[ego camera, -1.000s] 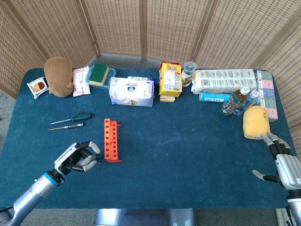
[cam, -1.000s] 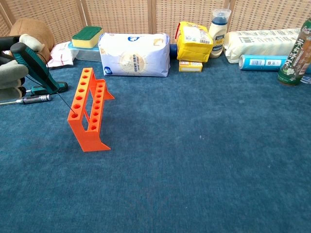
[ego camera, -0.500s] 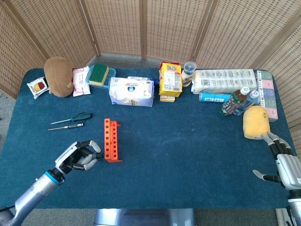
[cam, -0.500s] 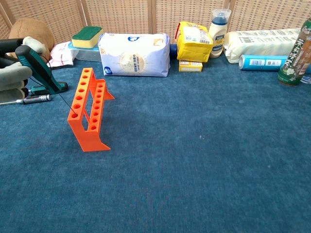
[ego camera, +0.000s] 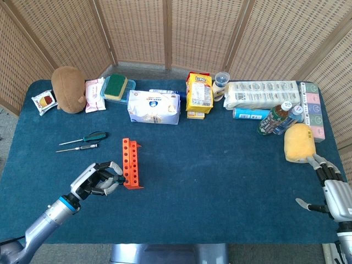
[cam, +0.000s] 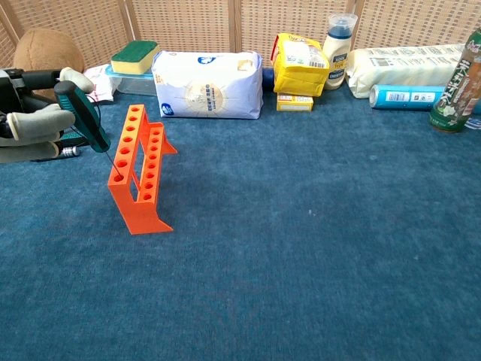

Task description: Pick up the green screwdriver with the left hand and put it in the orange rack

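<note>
The orange rack (ego camera: 131, 163) (cam: 135, 169) stands on the blue table, its rows of holes running away from me. My left hand (ego camera: 99, 179) (cam: 30, 124) is just left of the rack's near end and grips a green-handled screwdriver (cam: 81, 116). The screwdriver tilts down to the right. Its thin shaft ends at the nearest hole of the rack's top bar. How deep the tip sits I cannot tell. My right hand (ego camera: 333, 190) rests at the table's right edge with its fingers spread and nothing in them.
Two more screwdrivers (ego camera: 82, 138) lie on the cloth, left of the rack's far end. Along the back stand a brown plush (ego camera: 69, 81), a white tissue pack (ego camera: 154, 106), a yellow bag (ego camera: 199, 93) and bottles (ego camera: 278, 118). A yellow plush (ego camera: 300, 142) lies near the right hand.
My left hand has moved right, closer to the rack, and the screwdriver now stands steeper with its tip at the nearest hole. The right hand has not moved.
</note>
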